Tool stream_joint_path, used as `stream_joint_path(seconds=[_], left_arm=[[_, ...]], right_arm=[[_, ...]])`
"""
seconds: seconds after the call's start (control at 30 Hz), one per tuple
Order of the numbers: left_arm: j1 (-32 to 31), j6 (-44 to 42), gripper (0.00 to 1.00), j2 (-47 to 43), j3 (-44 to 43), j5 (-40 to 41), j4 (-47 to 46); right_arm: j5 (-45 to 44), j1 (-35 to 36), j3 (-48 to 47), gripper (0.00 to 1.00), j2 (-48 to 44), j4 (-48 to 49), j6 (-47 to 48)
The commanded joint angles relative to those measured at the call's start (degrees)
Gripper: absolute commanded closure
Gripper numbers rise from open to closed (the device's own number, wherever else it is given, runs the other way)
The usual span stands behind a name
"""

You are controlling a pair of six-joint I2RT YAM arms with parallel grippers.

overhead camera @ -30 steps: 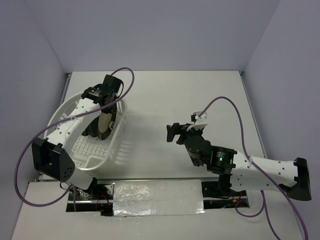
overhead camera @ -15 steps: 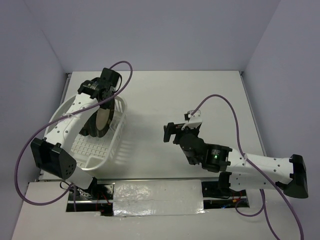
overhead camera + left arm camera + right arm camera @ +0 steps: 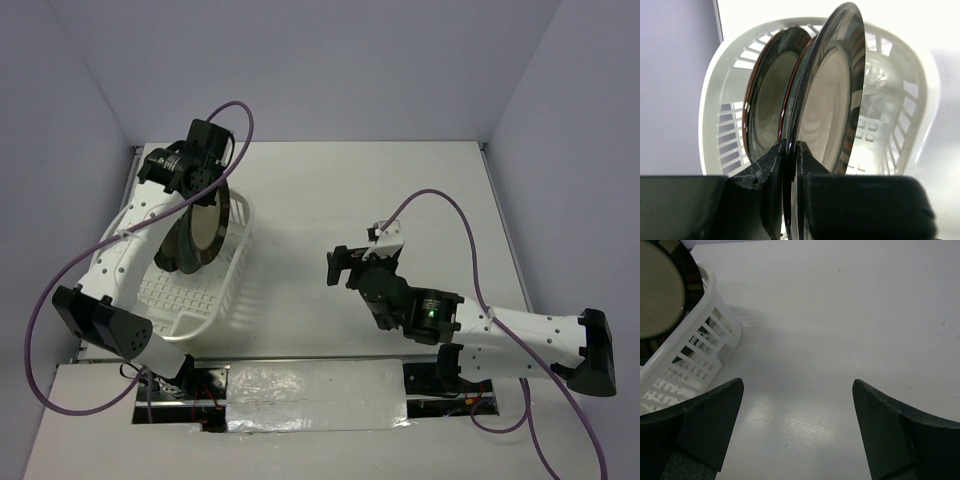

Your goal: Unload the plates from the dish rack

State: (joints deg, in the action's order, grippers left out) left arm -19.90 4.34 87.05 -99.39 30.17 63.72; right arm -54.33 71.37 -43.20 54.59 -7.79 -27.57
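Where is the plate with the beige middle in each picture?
Top view: upper left, the beige plate stands on edge at the far end of the rack.
Left wrist: centre, the beige plate is pinched in the left pincer.
Right wrist: top left corner, the beige plate is cut by the edge.
Shared landmark: the white rack beside it.

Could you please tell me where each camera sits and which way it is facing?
Top external: high at the near edge, looking down at the table, rack, left arm and right arm.
Left wrist: behind the left gripper, facing the rack; its fingers pinch the beige plate's rim.
Right wrist: behind the open right gripper, facing table and rack.
Both wrist views show the rack and beige plate.
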Motion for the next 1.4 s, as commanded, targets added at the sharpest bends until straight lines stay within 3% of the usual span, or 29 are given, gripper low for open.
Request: stream_joint_path(seconds=[0.0, 0.37, 0.53, 0.77, 0.83, 0.87, 1.0, 1.13, 1.23, 1.37], left_arm=[[-0.1, 0.5, 1.0, -4.3, -5.8, 0.7, -2.8], [-0.1, 2.5, 1.0, -8.4, -6.6, -6.2, -5.4], [-0.1, 6.5, 1.0, -8.6, -12.9, -7.0, -3.6], [-0.1, 9.0, 1.0, -10.9, -11.7, -17.9, -9.7], [-0.2, 12.2, 1.0, -13.0, -8.6, -24.8, -15.4], [-0.6, 14.7, 1.0, -14.0, -3.0, -32.6, -22.3], [-3.5, 20.7, 1.0, -15.6, 4.6, -36.8, -32.2], [-4.9, 26.6, 1.0, -14.7, 11.8, -47.4, -45.6], [-10.7, 28.7, 1.0, -11.1, 16.8, -46.6, -51.9], [-15.5, 25.2, 1.0, -2.3, 14.2, -43.8, -49.8]], right_arm=[[0.7, 0.1, -3.0, 0.03, 0.2, 0.5, 0.6], [2.1, 0.1, -2.1, 0.03, -0.5, 3.0, 3.2], [2.6, 0.1, -1.9, 0.03, -0.5, 3.6, 3.5], [0.6, 0.1, -2.9, 0.02, -0.9, 0.6, 1.2], [0.7, 0.1, -2.5, 0.02, -2.7, 0.9, 1.6], [0.4, 0.1, -2.1, 0.01, -3.7, 1.3, 1.3], [-2.5, 0.1, 1.1, 0.0, -9.9, 2.2, 0.1], [-4.6, 0.0, 7.4, 0.0, -20.7, 6.4, -0.3], [-5.8, 0.1, 10.6, 0.0, -26.0, 9.4, 0.5], [-7.4, 0.1, 12.0, 0.0, -28.8, 10.1, 0.1]])
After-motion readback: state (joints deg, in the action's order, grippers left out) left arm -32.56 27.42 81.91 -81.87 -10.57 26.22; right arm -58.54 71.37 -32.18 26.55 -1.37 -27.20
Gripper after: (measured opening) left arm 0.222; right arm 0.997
